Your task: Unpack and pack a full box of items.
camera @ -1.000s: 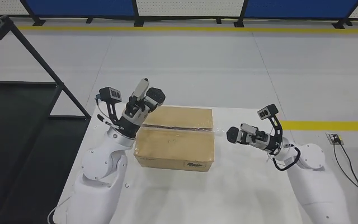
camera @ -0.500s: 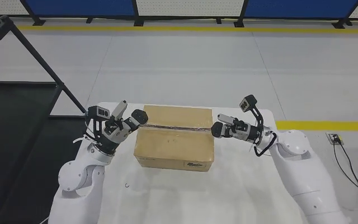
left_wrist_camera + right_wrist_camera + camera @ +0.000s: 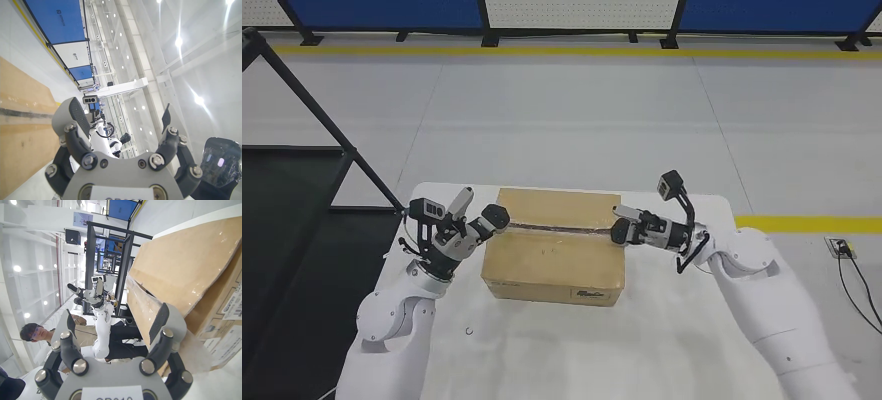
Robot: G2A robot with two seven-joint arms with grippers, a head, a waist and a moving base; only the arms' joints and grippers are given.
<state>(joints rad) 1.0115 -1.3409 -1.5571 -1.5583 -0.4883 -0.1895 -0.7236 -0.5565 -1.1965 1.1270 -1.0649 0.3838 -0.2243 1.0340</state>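
Box [image 3: 554,255] — one, brown cardboard, taped along its top seam — sits on the white tabletop [image 3: 662,330] between the two arms, where it stood a second ago. Both grippers have closed in on it. The left gripper [image 3: 480,208], earlier raised above the box's left end, is now lower, just beside that end. The right gripper [image 3: 620,224] has come from well apart to the seam's right end. Both forearms lie roughly level, pointing inward — each pair of jaws spread wide, holding nothing.
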